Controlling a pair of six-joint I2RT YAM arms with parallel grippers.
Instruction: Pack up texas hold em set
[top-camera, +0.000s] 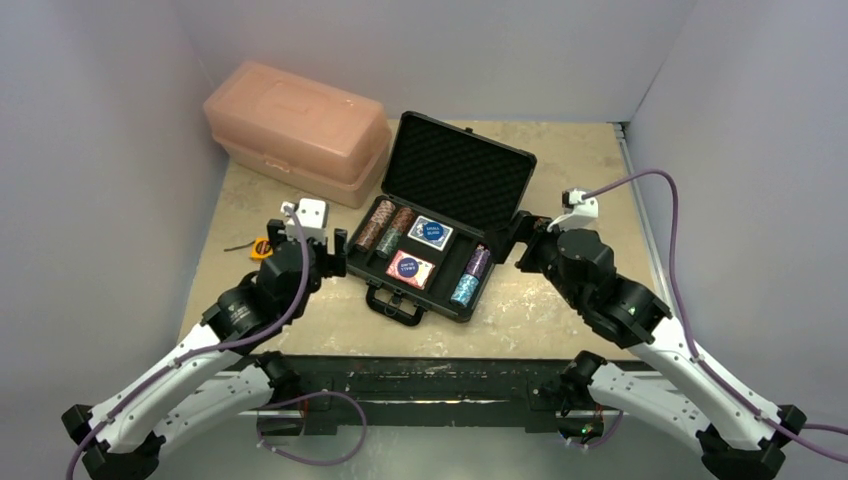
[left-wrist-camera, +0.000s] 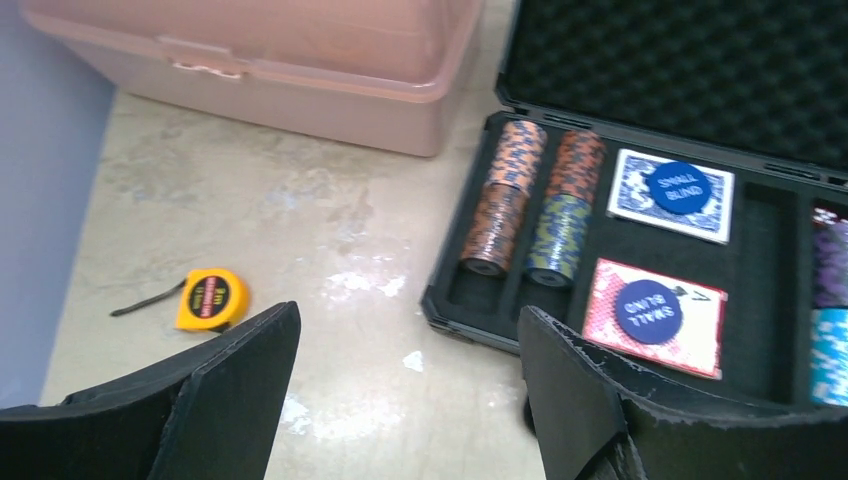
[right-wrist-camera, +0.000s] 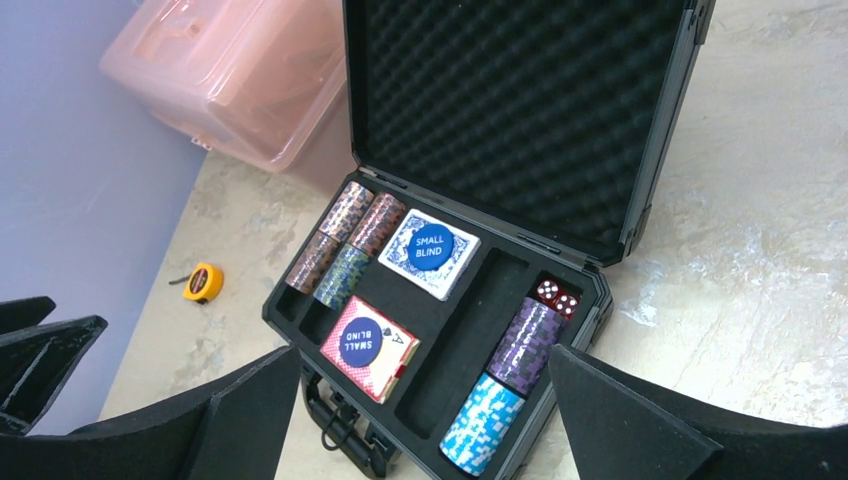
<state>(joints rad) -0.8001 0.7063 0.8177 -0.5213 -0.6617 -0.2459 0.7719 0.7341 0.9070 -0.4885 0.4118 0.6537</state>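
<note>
The left gripper (left-wrist-camera: 405, 330) is hanging with its fingers apart over the beige stone-look table (left-wrist-camera: 330, 230), gripping nothing. The right gripper (right-wrist-camera: 422, 356) is gaping wide, also empty. Between them the small black foam-lined briefcase (top-camera: 460, 170) is lying open, handle (right-wrist-camera: 340, 428) nearest. Inside it are sitting:

- brown-orange chip stacks (left-wrist-camera: 520, 200) on the left
- a red card deck (left-wrist-camera: 655, 315) and a blue card deck (left-wrist-camera: 672, 190), each carrying a round blue disc
- purple and light-blue chip stacks (right-wrist-camera: 505, 390) on the right

Only the right wrist view is showing the red dice (right-wrist-camera: 556, 296). The left wrist view is showing the small yellow tape measure (left-wrist-camera: 212, 299) most plainly. Farthest back, the large pink plastic box (top-camera: 298, 128) is standing.
</note>
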